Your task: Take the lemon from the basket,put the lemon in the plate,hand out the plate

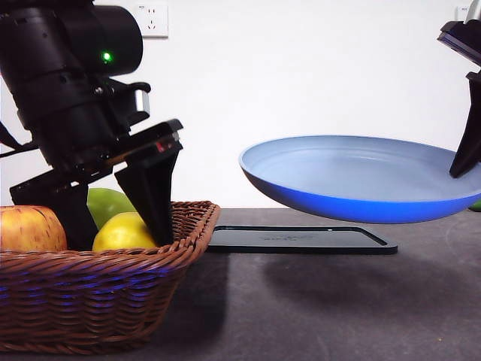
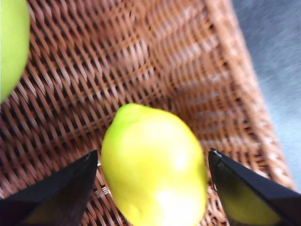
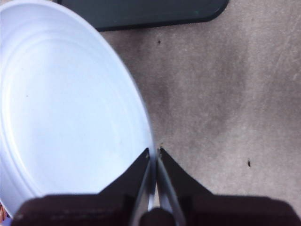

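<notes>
The yellow lemon (image 1: 124, 232) lies low inside the brown wicker basket (image 1: 98, 301) at the left. My left gripper (image 1: 113, 218) reaches down into the basket, one jaw against each side of the lemon. In the left wrist view the lemon (image 2: 155, 165) fills the space between the jaws of the left gripper (image 2: 153, 159), with the basket's weave (image 2: 188, 70) behind it. My right gripper (image 1: 466, 162) is shut on the rim of the pale blue plate (image 1: 353, 177) and holds it level in the air at the right. The right wrist view shows the right gripper (image 3: 154, 153) pinching the plate (image 3: 61, 108).
A green apple (image 1: 105, 203) and a red-yellow apple (image 1: 30, 228) lie in the basket beside the lemon. The green apple also shows in the left wrist view (image 2: 11, 42). A flat black tray (image 1: 301, 239) lies on the dark table under the plate.
</notes>
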Controlling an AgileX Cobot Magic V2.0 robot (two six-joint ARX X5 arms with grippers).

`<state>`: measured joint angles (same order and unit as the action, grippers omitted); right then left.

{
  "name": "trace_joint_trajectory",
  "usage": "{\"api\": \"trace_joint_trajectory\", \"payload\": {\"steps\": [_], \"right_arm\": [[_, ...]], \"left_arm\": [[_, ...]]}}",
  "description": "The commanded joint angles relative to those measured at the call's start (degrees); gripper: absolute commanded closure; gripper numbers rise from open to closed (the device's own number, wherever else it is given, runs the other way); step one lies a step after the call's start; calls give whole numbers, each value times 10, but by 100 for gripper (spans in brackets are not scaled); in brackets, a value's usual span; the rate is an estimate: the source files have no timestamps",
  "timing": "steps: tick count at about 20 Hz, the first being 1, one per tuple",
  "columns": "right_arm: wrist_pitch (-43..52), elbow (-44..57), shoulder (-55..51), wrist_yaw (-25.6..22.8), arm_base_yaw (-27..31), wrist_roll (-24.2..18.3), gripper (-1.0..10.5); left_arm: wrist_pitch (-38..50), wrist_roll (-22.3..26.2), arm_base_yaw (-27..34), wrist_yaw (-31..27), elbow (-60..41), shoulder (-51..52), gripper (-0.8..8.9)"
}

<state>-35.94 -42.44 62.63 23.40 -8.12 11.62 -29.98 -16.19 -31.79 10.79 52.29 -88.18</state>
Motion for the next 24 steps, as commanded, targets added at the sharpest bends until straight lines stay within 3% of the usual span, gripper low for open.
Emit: {"api": "trace_joint_trajectory", "payload": {"steps": [1,4,11,13,15,17,21,24], "right_arm": [[8,-8,2,3,-1,5,943],[11,-8,2,2,-1,5,943],[11,-8,3,-14,-1,10,943],[11,-8,5,-14,-1,41,943],[6,-8,7,-8,-3,49,943],[-8,-8,8,-8,-6,50,943],[-48,-8,8,-8,-10,50,943],[-75,-8,8,-8,-16,50,943]], "left_arm": [[-2,-1,-5,-2,8,-9,492],[-4,4,-2,-2,11,-8,627],[-78,15,-7,2,122,43,635],[-75,14,-20,34,163,55,635],[-67,14,-44,69,196,54,635],[-40,14,-82,69,202,54,635],[-17,19,-163,12,202,24,635],[-11,28,-205,8,202,-10,635]]}}
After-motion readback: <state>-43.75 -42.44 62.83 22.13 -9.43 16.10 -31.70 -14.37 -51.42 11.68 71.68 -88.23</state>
